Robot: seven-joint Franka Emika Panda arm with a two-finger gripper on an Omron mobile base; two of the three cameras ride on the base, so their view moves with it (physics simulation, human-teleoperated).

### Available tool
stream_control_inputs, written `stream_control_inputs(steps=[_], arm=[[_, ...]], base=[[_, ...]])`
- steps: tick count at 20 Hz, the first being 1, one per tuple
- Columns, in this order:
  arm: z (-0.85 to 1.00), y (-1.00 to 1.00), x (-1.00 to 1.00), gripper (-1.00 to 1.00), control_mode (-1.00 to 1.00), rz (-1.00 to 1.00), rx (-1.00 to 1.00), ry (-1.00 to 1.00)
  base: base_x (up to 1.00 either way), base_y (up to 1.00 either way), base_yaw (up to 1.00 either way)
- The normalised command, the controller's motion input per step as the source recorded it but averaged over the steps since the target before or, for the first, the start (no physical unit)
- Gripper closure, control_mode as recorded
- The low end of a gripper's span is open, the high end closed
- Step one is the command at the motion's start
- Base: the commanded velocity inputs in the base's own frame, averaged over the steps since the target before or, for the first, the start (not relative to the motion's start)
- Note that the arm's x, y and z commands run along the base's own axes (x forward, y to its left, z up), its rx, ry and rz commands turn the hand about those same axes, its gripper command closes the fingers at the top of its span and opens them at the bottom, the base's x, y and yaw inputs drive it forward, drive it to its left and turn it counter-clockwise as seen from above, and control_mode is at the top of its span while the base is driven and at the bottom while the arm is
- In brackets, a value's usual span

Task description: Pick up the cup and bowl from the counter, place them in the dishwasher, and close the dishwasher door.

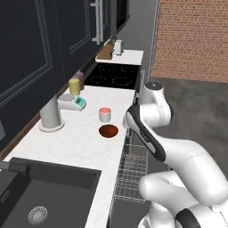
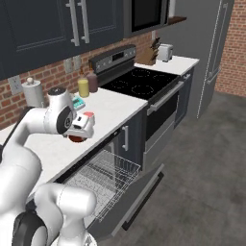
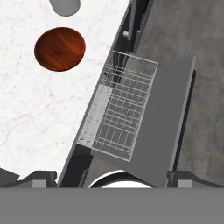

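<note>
On the counter [image 1: 67, 142], cup [image 1: 104, 114] beside bowl [image 1: 108, 131], dishwasher rack [image 3: 120, 113] bare

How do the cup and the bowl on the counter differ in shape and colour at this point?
The cup is an upright pale grey-white cylinder with a salmon-red inside; the bowl is low, round and reddish-brown. The cup stands taller than the bowl, while the bowl spreads wider. The cup sits farther along the counter toward the stove; the bowl sits nearer the sink. Both rest untouched near the counter's front edge.

cup [image 1: 104, 114] upright — beside bowl [image 1: 108, 131] | counter [image 1: 71, 142] | dishwasher door [image 3: 168, 118] down — rack out
</note>
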Motion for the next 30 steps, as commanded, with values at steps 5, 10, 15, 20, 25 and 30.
stream_control_inputs(steps=[5, 10, 15, 20, 25, 30], arm=[[-0.22, 0.23, 0.48, -1.00, -1.00, 0.00, 0.03, 0.00], [-0.21, 0.16, 0.45, -1.00, -1.00, 0.00, 0.06, 0.00], [-0.23, 0.06, 0.38, -1.00, -1.00, 0.00, 0.07, 0.00], [-0.26, 0.02, 0.31, -1.00, -1.00, 0.00, 0.02, 0.00], [-0.32, 0.07, 0.42, -1.00, -1.00, 0.00, 0.00, 0.00], [-0.31, 0.09, 0.50, -1.00, -1.00, 0.00, 0.00, 0.00]], base=[[0.00, 0.00, 0.00], [0.00, 0.00, 0.00], [0.00, 0.00, 0.00], [0.00, 0.00, 0.00], [0.00, 0.00, 0.00], [0.00, 0.00, 0.00]])
